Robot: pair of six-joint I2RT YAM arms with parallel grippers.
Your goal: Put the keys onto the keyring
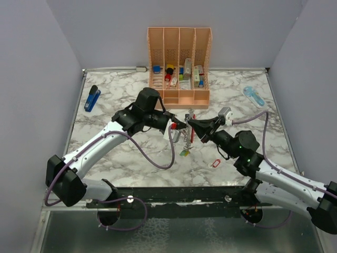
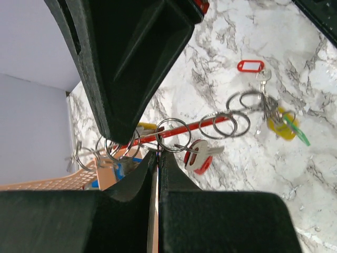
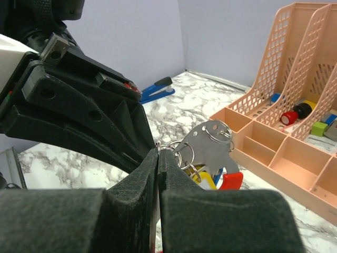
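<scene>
We are viewing the keyring [image 1: 192,133] hanging above the desk [image 1: 237,79] at the centre of the overhead frame, the keys [image 1: 185,147] dangling beneath it, while the left hand [image 2: 158,154], pressed together, is seemingly nipping one split ring [image 2: 172,135] and the right hand [image 3: 158,153], likewise pressed together, is seemingly gripping the keyring's end. We are judging that, with both tips working nose to nose, a small tug could be knocking them together or slipping the thin ring free, dropping the bunch. We are finding open marble toward the lower frame, while the organiser [image 1: 179,63] is crowding the upper side and a red tag [image 1: 215,164] is lying lower right.
</scene>
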